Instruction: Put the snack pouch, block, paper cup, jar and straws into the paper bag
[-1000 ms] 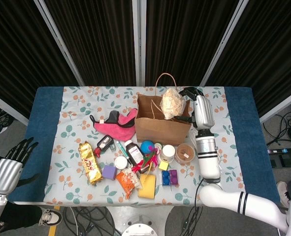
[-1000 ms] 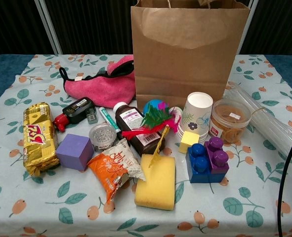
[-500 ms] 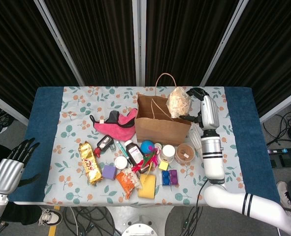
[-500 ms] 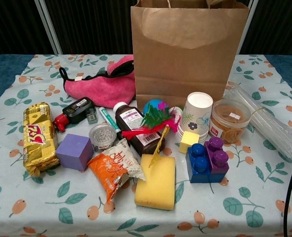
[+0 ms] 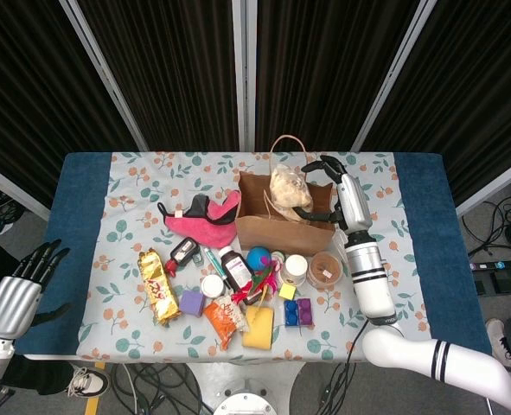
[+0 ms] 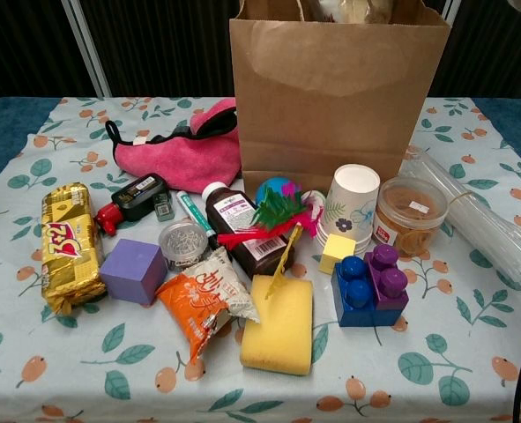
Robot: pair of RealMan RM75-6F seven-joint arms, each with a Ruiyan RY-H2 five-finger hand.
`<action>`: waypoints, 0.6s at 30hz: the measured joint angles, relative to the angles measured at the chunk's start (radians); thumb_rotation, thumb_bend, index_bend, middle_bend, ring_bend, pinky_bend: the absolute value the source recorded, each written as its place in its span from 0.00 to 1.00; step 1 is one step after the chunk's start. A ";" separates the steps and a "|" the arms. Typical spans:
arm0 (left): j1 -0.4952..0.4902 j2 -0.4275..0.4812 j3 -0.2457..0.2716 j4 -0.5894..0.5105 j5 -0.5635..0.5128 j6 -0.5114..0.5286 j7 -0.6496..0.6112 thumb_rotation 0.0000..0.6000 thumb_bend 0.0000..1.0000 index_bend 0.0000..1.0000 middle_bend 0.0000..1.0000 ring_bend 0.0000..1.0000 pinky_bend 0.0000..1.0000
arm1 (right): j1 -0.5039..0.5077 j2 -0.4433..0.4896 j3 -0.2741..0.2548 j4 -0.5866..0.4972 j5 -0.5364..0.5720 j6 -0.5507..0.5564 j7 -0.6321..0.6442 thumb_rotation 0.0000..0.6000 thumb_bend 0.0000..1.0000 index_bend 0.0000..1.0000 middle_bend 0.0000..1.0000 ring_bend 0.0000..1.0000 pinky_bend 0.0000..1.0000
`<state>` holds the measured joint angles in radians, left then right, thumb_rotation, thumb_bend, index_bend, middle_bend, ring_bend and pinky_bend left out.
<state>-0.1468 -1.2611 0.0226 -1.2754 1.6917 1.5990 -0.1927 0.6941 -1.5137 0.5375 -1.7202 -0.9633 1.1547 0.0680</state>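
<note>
okay, step in hand looks like the snack pouch drop: my right hand [image 5: 322,183] sits over the mouth of the paper bag [image 5: 283,226] with the clear snack pouch [image 5: 288,188] released from its fingers, pouch partly inside the opening. doing it well means lowering a bit so the pouch clears the near rim and the bag handle [image 5: 288,143], keeping it centered over the opening, then letting go without brushing the bag wall, since the bag stands free and i judge it could tip or slide. chest view only shows the pouch top poking above the bag rim [image 6: 348,11], hand itself not visible there.

pose: right forearm runs up from the near table edge past the jar [image 5: 325,270], wrist bent toward the bag, fingers opened away from the pouch. left hand [image 5: 26,281] hangs off the near left corner of the table, fingers spread, holding nothing, well apart from everything.

still on the table: paper cup [image 6: 351,204] touching the jar [image 6: 408,215], blue and purple block [image 6: 370,285] just in front of them, straws [image 6: 476,224] in clear wrap at the far right.
</note>
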 measured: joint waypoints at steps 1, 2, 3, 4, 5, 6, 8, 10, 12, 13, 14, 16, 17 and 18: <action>0.000 -0.001 0.001 0.000 0.000 0.000 0.000 1.00 0.03 0.12 0.14 0.08 0.21 | -0.002 0.007 -0.001 -0.006 -0.002 -0.003 0.006 1.00 0.00 0.20 0.28 0.04 0.14; 0.002 -0.002 0.004 0.001 0.002 0.001 0.001 1.00 0.03 0.12 0.14 0.08 0.21 | -0.004 0.013 -0.001 -0.011 -0.003 -0.007 0.011 1.00 0.00 0.20 0.27 0.04 0.14; 0.003 -0.002 0.005 0.001 0.002 0.002 0.001 1.00 0.03 0.12 0.14 0.08 0.21 | -0.007 0.020 -0.002 -0.017 -0.001 -0.011 0.015 1.00 0.00 0.19 0.27 0.03 0.14; 0.004 -0.002 0.004 0.001 0.002 0.003 0.002 1.00 0.03 0.12 0.14 0.08 0.21 | -0.008 0.025 -0.001 -0.023 0.000 -0.012 0.018 1.00 0.00 0.19 0.26 0.03 0.14; 0.004 -0.002 0.004 0.000 0.002 0.003 0.002 1.00 0.03 0.12 0.14 0.08 0.21 | -0.010 0.030 -0.001 -0.028 0.001 -0.012 0.020 1.00 0.00 0.19 0.26 0.03 0.14; 0.004 -0.001 0.004 -0.001 0.001 0.003 0.002 1.00 0.03 0.12 0.14 0.08 0.21 | -0.013 0.035 -0.001 -0.035 0.000 -0.010 0.024 1.00 0.00 0.19 0.26 0.03 0.14; 0.003 0.001 0.004 -0.002 0.001 0.002 0.004 1.00 0.03 0.12 0.13 0.08 0.21 | -0.018 0.041 0.000 -0.047 -0.004 -0.003 0.029 1.00 0.00 0.19 0.26 0.03 0.14; 0.003 0.002 0.005 -0.004 0.003 0.003 0.005 1.00 0.03 0.12 0.13 0.08 0.21 | -0.025 0.052 0.001 -0.065 -0.013 0.008 0.034 1.00 0.00 0.19 0.26 0.03 0.14; 0.004 0.002 0.006 -0.004 0.004 0.004 0.006 1.00 0.03 0.12 0.14 0.08 0.21 | -0.037 0.068 0.002 -0.086 -0.035 0.026 0.038 1.00 0.00 0.19 0.26 0.03 0.14; 0.004 0.001 0.006 -0.004 0.004 0.004 0.006 1.00 0.03 0.12 0.14 0.08 0.21 | -0.043 0.076 0.002 -0.095 -0.048 0.036 0.039 1.00 0.00 0.19 0.26 0.03 0.14; 0.004 0.001 0.007 -0.004 0.005 0.004 0.006 1.00 0.03 0.12 0.14 0.08 0.21 | -0.051 0.086 0.001 -0.105 -0.065 0.047 0.040 1.00 0.00 0.19 0.27 0.03 0.14; 0.004 -0.001 0.008 -0.002 0.005 0.003 0.006 1.00 0.03 0.12 0.13 0.08 0.21 | -0.075 0.118 -0.002 -0.131 -0.111 0.076 0.043 1.00 0.00 0.19 0.27 0.03 0.14; 0.005 -0.001 0.009 -0.001 0.005 0.003 0.005 1.00 0.03 0.12 0.14 0.08 0.21 | -0.088 0.137 -0.005 -0.142 -0.131 0.089 0.044 1.00 0.00 0.19 0.27 0.03 0.14; 0.005 -0.002 0.009 0.000 0.005 0.003 0.004 1.00 0.03 0.12 0.13 0.08 0.21 | -0.106 0.165 -0.009 -0.157 -0.159 0.104 0.044 1.00 0.00 0.19 0.27 0.03 0.14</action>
<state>-0.1420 -1.2635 0.0315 -1.2756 1.6965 1.6015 -0.1888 0.5879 -1.3488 0.5284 -1.8769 -1.1224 1.2590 0.1124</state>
